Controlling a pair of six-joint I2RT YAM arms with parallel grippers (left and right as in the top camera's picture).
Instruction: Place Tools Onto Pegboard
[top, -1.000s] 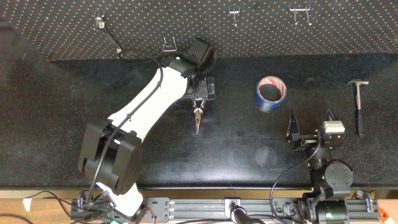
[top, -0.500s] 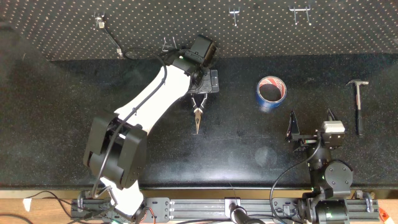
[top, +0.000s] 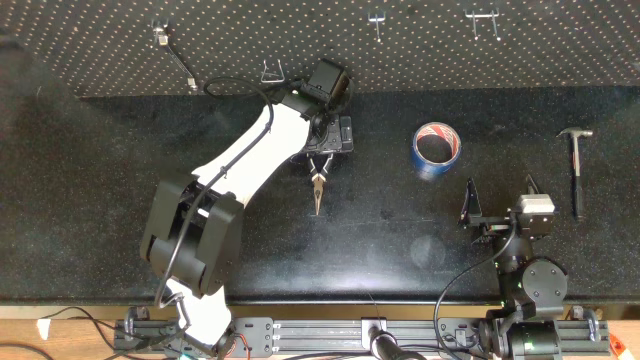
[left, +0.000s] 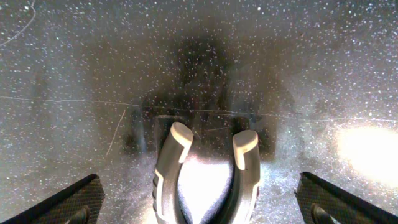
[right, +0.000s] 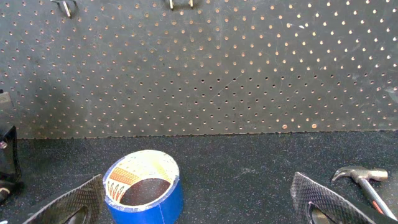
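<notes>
The pliers (top: 317, 190) lie flat on the table (top: 400, 230), handles between the wide-spread fingers of the left gripper (left: 202, 202) — nothing pinched yet. I judge the risk is closing on the curved handle ends alone — the tool could pivot or squirt out when lifted toward the pegboard (top: 300, 40)

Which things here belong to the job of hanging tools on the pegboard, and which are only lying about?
For the job: pliers, blue tape roll, hammer, pegboard, metal hooks.
Only lying about: black cable on the pegboard's left part, loose wires at the table's front edge.
</notes>
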